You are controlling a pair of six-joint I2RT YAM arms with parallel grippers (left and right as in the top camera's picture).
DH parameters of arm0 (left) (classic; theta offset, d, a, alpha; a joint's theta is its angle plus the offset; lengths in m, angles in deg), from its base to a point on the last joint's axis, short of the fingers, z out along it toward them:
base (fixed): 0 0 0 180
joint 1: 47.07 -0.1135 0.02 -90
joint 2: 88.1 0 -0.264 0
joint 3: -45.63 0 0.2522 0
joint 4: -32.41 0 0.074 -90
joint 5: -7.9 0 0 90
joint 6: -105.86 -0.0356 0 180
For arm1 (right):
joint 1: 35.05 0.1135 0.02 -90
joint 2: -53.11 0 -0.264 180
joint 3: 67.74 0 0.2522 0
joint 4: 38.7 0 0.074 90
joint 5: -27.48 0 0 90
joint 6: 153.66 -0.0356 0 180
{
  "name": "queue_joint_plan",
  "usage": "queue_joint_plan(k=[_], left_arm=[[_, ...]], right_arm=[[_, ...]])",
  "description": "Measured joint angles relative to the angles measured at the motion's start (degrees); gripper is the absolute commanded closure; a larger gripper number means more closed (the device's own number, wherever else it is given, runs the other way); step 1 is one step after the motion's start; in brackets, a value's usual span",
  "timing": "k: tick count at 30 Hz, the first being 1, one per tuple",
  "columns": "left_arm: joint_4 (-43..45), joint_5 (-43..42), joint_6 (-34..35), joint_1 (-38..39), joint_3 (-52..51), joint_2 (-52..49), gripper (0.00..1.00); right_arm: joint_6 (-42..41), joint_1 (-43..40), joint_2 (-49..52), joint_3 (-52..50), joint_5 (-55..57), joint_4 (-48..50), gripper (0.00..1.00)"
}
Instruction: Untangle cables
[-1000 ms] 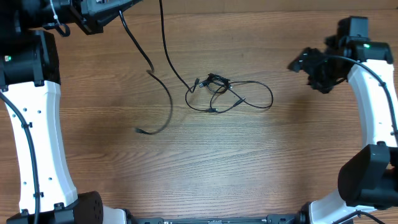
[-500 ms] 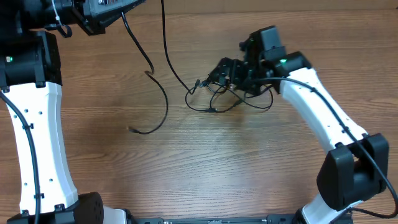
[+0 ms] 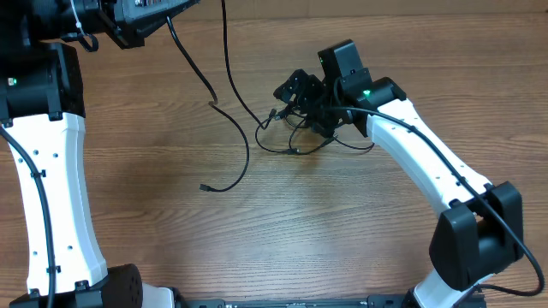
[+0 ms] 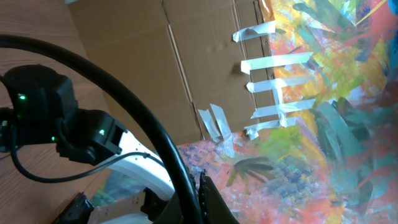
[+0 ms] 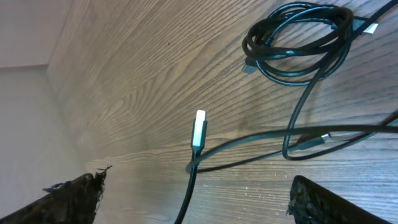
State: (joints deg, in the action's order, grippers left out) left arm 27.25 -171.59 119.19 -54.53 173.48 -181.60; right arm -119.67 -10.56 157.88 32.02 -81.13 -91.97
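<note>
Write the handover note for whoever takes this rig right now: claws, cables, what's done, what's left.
Right claw: open, empty, hovering over the knotted bundle.
Left claw: at the far left of the table; shut.
Cables: the bundle lies mid-table with loops trailing around it. One loose strand curves to its left and runs up toward the left claw.
Done: that strand lies apart from the bundle.
Left: the knot itself is tangled, so grip it and work the loops free.
</note>
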Motion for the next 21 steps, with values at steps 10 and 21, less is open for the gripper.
queue_joint_plan(k=[10, 21], left_arm=[[0.00, 0.00, -0.02, 0.00, 0.00, 0.00, 0.96], [0.00, 0.00, -0.02, 0.37, 0.00, 0.00, 0.96]], right_arm=[[-4.00, 1.05, 5.57, -0.17, 0.02, 5.84, 0.21], [-5.44, 1.11, 8.57, -0.20, 1.73, 8.81, 0.96]])
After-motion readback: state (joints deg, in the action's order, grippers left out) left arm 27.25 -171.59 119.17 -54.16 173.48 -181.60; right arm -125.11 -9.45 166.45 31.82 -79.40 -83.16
